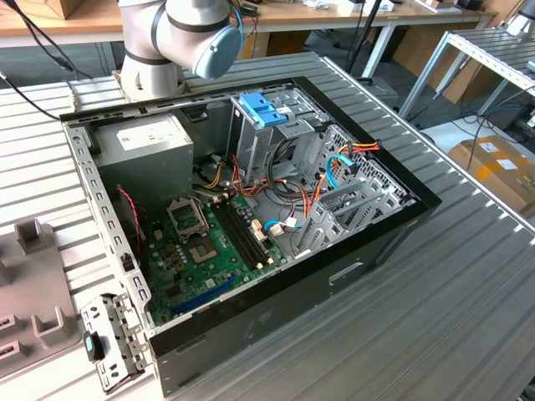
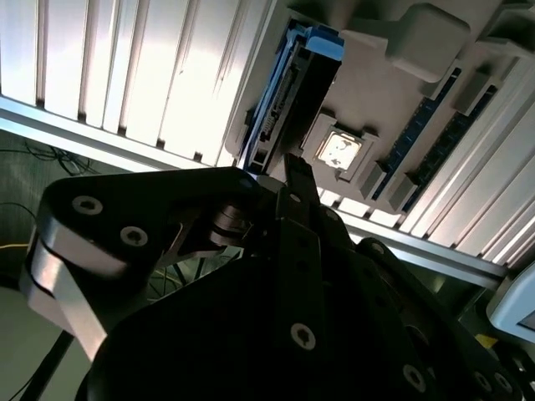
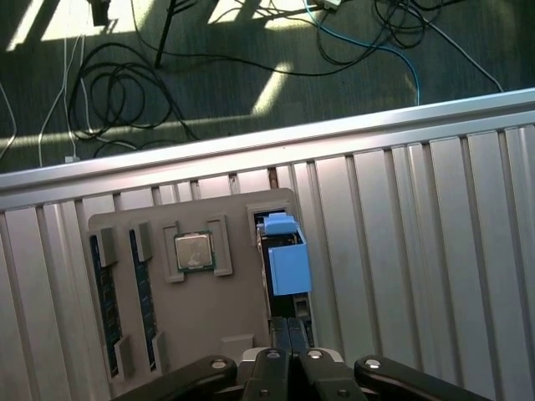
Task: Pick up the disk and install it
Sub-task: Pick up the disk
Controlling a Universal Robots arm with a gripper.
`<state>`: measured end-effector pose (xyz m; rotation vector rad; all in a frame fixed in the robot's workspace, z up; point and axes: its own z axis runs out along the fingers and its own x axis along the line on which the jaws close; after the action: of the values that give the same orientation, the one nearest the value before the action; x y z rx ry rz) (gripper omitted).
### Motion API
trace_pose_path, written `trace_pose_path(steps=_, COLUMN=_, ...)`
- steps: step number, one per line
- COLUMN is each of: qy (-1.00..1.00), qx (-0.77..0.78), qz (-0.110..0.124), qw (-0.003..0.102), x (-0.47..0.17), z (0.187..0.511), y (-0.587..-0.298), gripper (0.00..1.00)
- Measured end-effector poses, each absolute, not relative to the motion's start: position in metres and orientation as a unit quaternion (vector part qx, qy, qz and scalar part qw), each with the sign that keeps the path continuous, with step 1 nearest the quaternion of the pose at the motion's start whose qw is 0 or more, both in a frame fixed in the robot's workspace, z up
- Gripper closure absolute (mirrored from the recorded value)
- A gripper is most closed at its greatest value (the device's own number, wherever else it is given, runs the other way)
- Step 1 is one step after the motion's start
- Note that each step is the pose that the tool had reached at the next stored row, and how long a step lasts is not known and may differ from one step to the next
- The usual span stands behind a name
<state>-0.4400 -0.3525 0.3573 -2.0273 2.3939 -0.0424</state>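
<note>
Right, the gripper hangs just over the near end of the disk, with black links angling off to either side. It is closed, but from these angles I cannot tell whether it touches the disk at all. The disk stands on its thin edge in a narrow slot of a matte grey moulded tray. A light-blue plastic carrier frames its dark body, with a flat square tab on top. In the second wrist view the disk runs straight away from the gripper, a blue rail along its long edge.

Just beside the disk, a little further from the gripper, a square chip with a shiny metal lid sits in its own pocket. Beyond that, two long memory sticks lie in parallel grooves. The tray rests on a ribbed aluminium table. Past the table's edge, black cables loop over a dark floor.

Away from the gripper, in the exterior view, the black case lies open on its side with its green board exposed. A blue bracket sits atop the bare steel drive cage. The arm, grey with a pale blue cap, rises behind the case.
</note>
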Motion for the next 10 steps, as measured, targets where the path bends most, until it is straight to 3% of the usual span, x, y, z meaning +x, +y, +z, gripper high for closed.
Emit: trace_pose_path(steps=10, qy=0.763, qx=-0.646, qz=-0.013, qw=0.002, x=-0.4399, z=0.3543, y=-0.3524, gripper=0.89)
